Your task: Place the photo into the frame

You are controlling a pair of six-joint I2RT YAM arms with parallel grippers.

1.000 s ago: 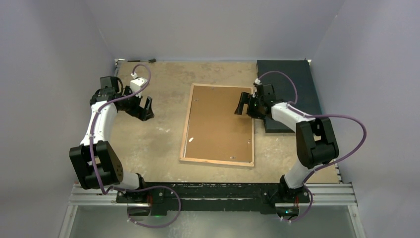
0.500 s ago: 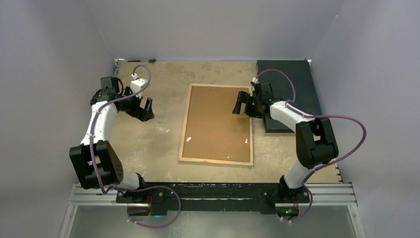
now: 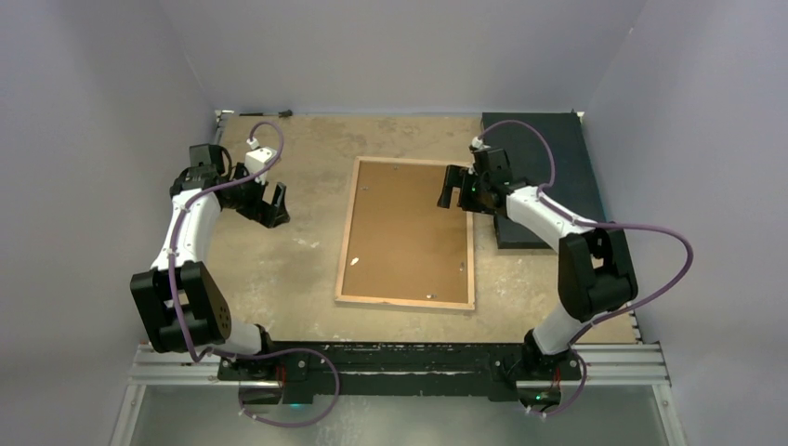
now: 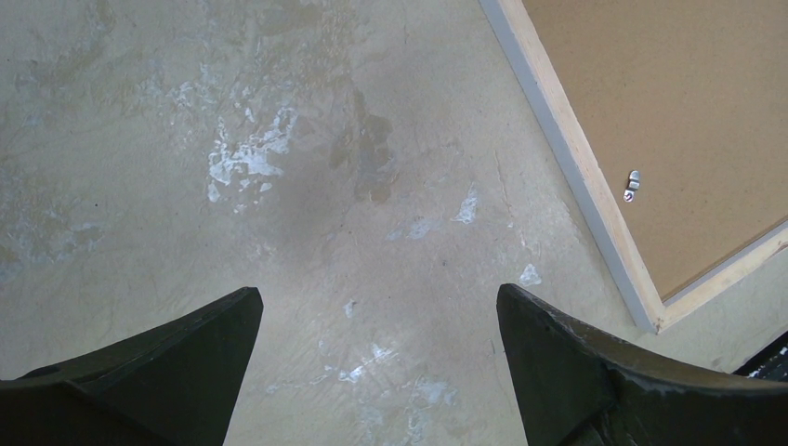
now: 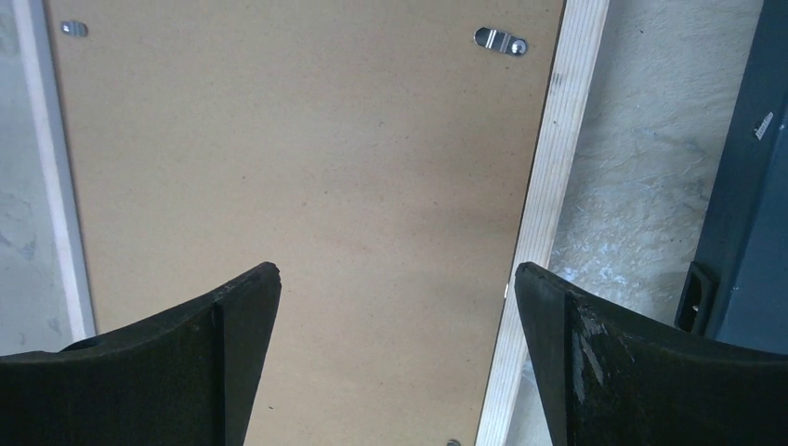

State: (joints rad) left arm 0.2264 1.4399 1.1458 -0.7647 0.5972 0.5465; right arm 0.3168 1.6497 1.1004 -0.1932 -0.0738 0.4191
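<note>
The frame [image 3: 347, 243] lies back side up in the middle of the table, its light wood rails around a brown backing board [image 3: 409, 232]. The photo is out of view. My right gripper [image 3: 452, 190] hovers open over the frame's far right part. In the right wrist view its jaws [image 5: 398, 279] stand wide over the backing board [image 5: 307, 167], and the right fingertip [image 5: 544, 288] is above the wood rail [image 5: 548, 214]. My left gripper [image 3: 271, 206] is open over bare table left of the frame, with the frame's edge [image 4: 595, 200] off to its right. Neither gripper holds anything.
A black box [image 3: 544, 158] lies at the far right, just beyond the frame and under my right arm; its edge [image 5: 748, 186] shows in the right wrist view. Small metal clips [image 5: 500, 40] sit on the backing board. Grey walls enclose the table on three sides.
My right gripper has drifted a little toward the far end of the frame. The frame's near end has shifted slightly. The left arm has not moved.
</note>
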